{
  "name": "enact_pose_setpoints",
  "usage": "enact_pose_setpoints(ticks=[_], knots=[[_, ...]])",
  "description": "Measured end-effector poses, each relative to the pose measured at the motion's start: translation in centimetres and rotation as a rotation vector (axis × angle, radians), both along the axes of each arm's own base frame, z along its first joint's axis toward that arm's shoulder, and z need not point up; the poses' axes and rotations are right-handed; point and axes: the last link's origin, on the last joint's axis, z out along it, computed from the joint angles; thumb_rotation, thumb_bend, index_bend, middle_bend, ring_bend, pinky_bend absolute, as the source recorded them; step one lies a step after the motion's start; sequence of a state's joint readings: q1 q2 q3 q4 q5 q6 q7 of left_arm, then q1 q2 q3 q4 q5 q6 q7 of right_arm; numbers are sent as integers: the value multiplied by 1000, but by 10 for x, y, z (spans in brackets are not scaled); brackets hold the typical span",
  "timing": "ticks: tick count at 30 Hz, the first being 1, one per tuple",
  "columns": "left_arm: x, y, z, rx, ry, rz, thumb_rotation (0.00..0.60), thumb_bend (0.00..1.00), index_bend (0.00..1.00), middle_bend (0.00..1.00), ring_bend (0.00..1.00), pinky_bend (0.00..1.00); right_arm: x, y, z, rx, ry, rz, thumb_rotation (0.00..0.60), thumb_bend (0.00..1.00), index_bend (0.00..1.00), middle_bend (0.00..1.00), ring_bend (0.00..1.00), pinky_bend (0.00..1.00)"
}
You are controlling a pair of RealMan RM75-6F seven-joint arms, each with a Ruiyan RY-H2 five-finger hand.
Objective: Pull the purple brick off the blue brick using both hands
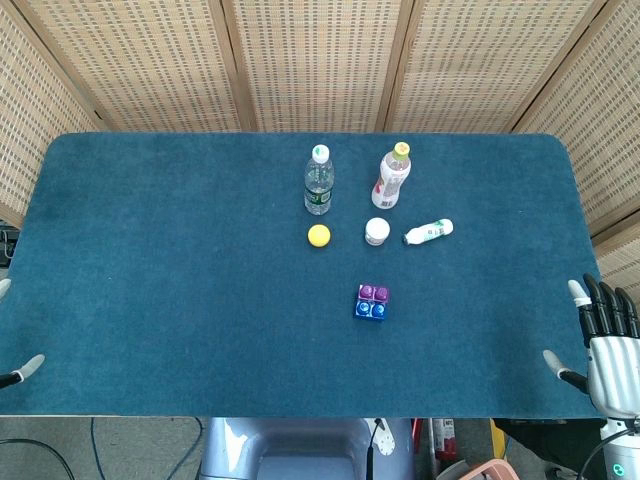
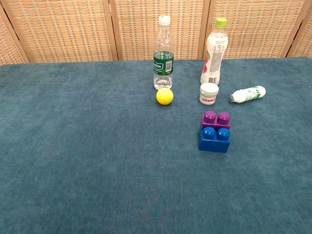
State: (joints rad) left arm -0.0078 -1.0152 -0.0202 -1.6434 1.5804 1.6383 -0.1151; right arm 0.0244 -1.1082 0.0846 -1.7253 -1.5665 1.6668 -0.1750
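Observation:
A small purple brick (image 1: 374, 292) (image 2: 216, 119) is stuck onto the rear part of a blue brick (image 1: 370, 310) (image 2: 214, 140); the pair stands right of the middle of the blue table cloth. My right hand (image 1: 608, 340) hovers at the table's right front corner, far from the bricks, fingers spread and holding nothing. Of my left hand (image 1: 20, 370) only two fingertips show at the left front edge, apart and with nothing between them. Neither hand appears in the chest view.
Behind the bricks stand a clear water bottle (image 1: 318, 180) (image 2: 164, 53), a white drink bottle (image 1: 392, 176) (image 2: 214, 51) with a green cap, a small white jar (image 1: 377, 232) (image 2: 209, 93), a yellow ball (image 1: 318, 236) (image 2: 165, 96) and a small white bottle (image 1: 428, 232) (image 2: 248, 94) lying on its side.

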Motion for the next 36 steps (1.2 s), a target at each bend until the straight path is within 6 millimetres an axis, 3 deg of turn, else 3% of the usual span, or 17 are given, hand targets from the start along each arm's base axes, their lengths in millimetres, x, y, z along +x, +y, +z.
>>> enact_pose_setpoints(ticks=[6, 11, 18, 23, 29, 36], knots=[[-1, 2, -2, -7, 9, 12, 600, 0, 0, 0, 0, 0, 1, -4, -2, 25, -22, 2, 600, 0, 0, 0, 0, 0], [-1, 6, -5, -6, 20, 20, 600, 0, 0, 0, 0, 0, 7, -23, -10, 97, -63, 29, 600, 0, 4, 3, 0, 1], [-3, 12, -9, -11, 37, 46, 600, 0, 0, 0, 0, 0, 38, -74, -29, 258, -172, 107, 600, 97, 140, 160, 83, 203], [-5, 18, -11, -11, 45, 71, 600, 0, 0, 0, 0, 0, 60, -111, -49, 374, -228, 89, 600, 140, 285, 243, 157, 235], [-8, 24, -15, -24, 51, 95, 600, 0, 0, 0, 0, 0, 83, -150, -81, 444, -213, 2, 600, 188, 303, 260, 159, 235], [-8, 24, -16, -31, 53, 93, 600, 0, 0, 0, 0, 0, 112, -169, -122, 492, -131, -57, 600, 213, 327, 298, 167, 200]])
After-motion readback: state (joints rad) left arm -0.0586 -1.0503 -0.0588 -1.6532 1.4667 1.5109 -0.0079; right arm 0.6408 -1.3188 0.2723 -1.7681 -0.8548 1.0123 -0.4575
